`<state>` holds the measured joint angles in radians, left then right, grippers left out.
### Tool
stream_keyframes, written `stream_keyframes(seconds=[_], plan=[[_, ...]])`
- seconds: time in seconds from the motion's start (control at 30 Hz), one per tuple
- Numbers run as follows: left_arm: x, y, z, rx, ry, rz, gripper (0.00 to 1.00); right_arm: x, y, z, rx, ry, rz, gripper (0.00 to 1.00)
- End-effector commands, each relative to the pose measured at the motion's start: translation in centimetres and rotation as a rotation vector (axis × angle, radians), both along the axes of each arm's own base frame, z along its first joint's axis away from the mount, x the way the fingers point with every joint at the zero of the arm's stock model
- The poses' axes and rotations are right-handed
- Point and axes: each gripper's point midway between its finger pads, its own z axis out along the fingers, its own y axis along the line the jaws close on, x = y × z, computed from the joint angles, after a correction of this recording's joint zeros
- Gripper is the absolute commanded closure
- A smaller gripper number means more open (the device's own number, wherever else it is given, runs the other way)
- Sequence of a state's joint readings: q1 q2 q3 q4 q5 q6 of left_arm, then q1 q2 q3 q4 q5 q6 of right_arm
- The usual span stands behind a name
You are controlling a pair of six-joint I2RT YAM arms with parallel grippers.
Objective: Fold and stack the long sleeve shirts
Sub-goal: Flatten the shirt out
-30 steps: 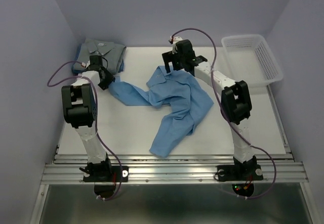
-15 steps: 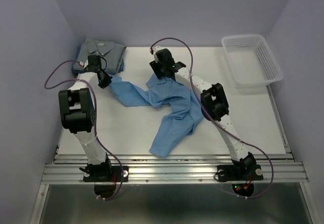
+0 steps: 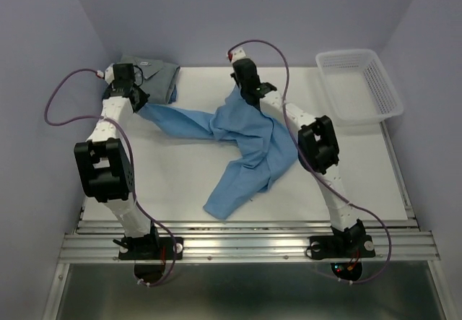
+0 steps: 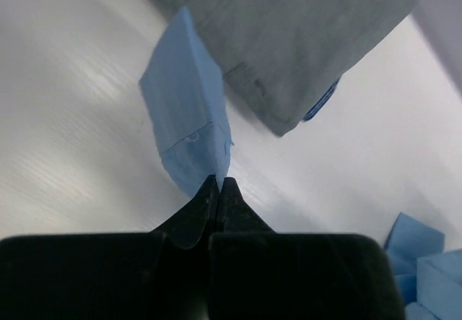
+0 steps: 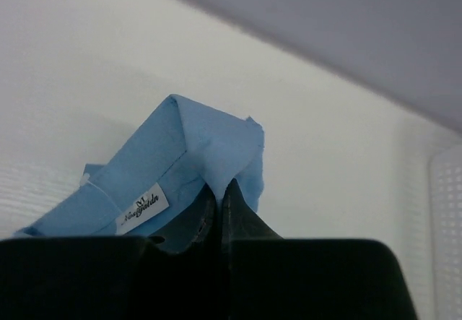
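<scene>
Grippers both clamped on light blue shirt (image 3: 249,136), which lies rumpled across the table (image 3: 180,183). Left gripper (image 4: 219,184) pinches a sleeve cuff just beside the folded grey shirt (image 4: 281,38), far-left corner. Right gripper (image 5: 221,188) pinches the collar near the far edge.

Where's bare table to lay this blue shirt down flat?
Largest bare patch of white table: near-left, between the left arm and the light blue cloth shirt. Another: near-right, on the near side of the white plastic mesh basket. Crowded: centre, and far-left corner by the folded grey cloth shirt.
</scene>
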<state>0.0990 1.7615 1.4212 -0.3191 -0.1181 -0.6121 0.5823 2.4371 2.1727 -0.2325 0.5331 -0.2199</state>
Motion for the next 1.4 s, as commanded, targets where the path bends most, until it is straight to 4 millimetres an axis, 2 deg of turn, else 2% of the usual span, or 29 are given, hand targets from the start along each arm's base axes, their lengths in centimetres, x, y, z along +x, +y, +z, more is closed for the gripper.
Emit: stream_keyframes(seconds=[0.0, 0.03, 0.07, 0.1, 0.13, 0.2, 0.23, 0.27, 0.3, 0.33, 0.37, 0.4, 0.43, 0.47, 0.5, 0.53, 0.57, 0.6, 0.67, 0.7, 0.73, 0.87, 0.97, 1.03, 1.13, 1.17, 1.27, 1.3, 1.37], plan=[[2.3, 3.4, 15.7, 0.105, -0.342, 0.071, 1.0, 1.4, -7.7, 25.3, 0.326, -0.485, -0.055, 0.99], [2.4, 4.3, 17.5, 0.123, -0.364, 0.082, 1.0, 1.1, -8.0, 29.2, 0.413, -0.557, 0.011, 0.99], [2.8, 4.9, 22.6, 0.139, -0.465, 0.097, 1.0, 1.5, -11.0, 31.5, 0.438, -0.605, 0.011, 0.99], [2.9, 5.9, 23.8, 0.149, -0.473, 0.107, 1.0, 0.1, -11.6, 35.8, 0.49, -0.696, 0.081, 0.99], [2.6, 6.2, 29.1, 0.166, -0.583, 0.11, 1.0, -0.1, -13.7, 37.5, 0.484, -0.747, 0.081, 0.99], [2.1, 6.5, 32.9, 0.169, -0.66, 0.104, 1.0, -1.5, -15.7, 41.0, 0.492, -0.863, 0.078, 0.99], [2.0, 6.6, 34.5, 0.176, -0.694, 0.095, 1.0, -2.7, -16.4, 43.4, 0.495, -0.93, 0.103, 0.99], [1.0, 6.7, 37.6, 0.193, -0.764, 0.095, 1.0, -3.2, -16.9, 44.6, 0.503, -0.959, 0.106, 0.99], [0.4, 6.4, 39.2, 0.197, -0.804, 0.082, 1.0, -4.3, -18.1, 47.3, 0.515, -1.021, 0.105, 1.0], [-0.2, 6.3, 40.8, 0.206, -0.851, 0.076, 1.0, -4.9, -18.0, 48.4, 0.527, -1.046, 0.121, 0.99], [-0.7, 6.4, 41.7, 0.205, -0.875, 0.078, 1.0, -5.6, -18.9, 49.8, 0.528, -1.08, 0.12, 0.99], [-2.0, 6.5, 43.1, 0.211, -0.912, 0.076, 1.0, -7.0, -19.2, 51.8, 0.535, -1.13, 0.127, 0.99], [-2.5, 6.6, 43.5, 0.214, -0.923, 0.078, 1.0, -7.7, -19.7, 52.7, 0.53, -1.153, 0.129, 0.99], [-3.1, 6.7, 43.8, 0.216, -0.932, 0.081, 1.0, -9.4, -19.9, 54.2, 0.533, -1.187, 0.141, 0.99], [-4.7, 6.8, 45.0, 0.228, -0.959, 0.092, 1.0, -9.5, -19.8, 53.9, 0.528, -1.176, 0.147, 0.99], [-5.4, 6.9, 45.5, 0.236, -0.98, 0.096, 1.0, -10.4, -19.9, 54.4, 0.523, -1.187, 0.158, 0.99], [-5.5, 7.1, 44.8, 0.236, -0.964, 0.098, 1.0, -11.0, -19.6, 54.5, 0.519, -1.186, 0.18, 0.99], [-7.1, 6.9, 45.9, 0.25, -0.993, 0.102, 1.0, -12.4, -19.7, 54.6, 0.525, -1.181, 0.191, 0.99], [-7.9, 6.8, 45.8, 0.26, -0.995, 0.106, 1.0, -14.0, -19.5, 54.9, 0.526, -1.187, 0.219, 0.99], [-9.3, 6.6, 46.7, 0.272, -1.018, 0.115, 1.0, -16.2, -20.0, 56.1, 0.532, -1.215, 0.225, 0.99], [-9.7, 6.7, 46.8, 0.28, -1.02, 0.122, 1.0, -16.2, -19.8, 55.5, 0.524, -1.201, 0.229, 0.99], [-13.1, 6.6, 49.3, 0.324, -1.072, 0.16, 1.0, -19.8, -20.7, 57.9, 0.484, -1.266, 0.23, 0.99], [-15.1, 6.5, 51.0, 0.348, -1.116, 0.182, 1.0, -21.2, -21.1, 58.9, 0.458, -1.285, 0.227, 0.99], [-15.6, 6.3, 51.6, 0.355, -1.14, 0.182, 1.0, -20.7, -21.0, 58.4, 0.448, -1.268, 0.225, 0.99], [-14.1, 6.8, 50.5, 0.345, -1.115, 0.185, 1.0, -18.9, -20.9, 56.7, 0.436, -1.226, 0.203, 0.99], [-13.4, 6.9, 50.1, 0.338, -1.104, 0.179, 1.0, -17.3, -20.8, 55.6, 0.432, -1.2, 0.191, 0.99], [-10.1, 7.7, 48.5, 0.325, -1.055, 0.155, 1.0, -14.4, -19.8, 53.5, 0.435, -1.145, 0.205, 0.99], [-7.9, 8.0, 47.0, 0.32, -1.016, 0.126, 1.0, -12.2, -19.1, 52.0, 0.438, -1.109, 0.216, 0.99], [-6.4, 7.9, 47.0, 0.314, -1.014, 0.091, 1.0, -10.0, -17.8, 50.7, 0.456, -1.072, 0.259, 0.99]])
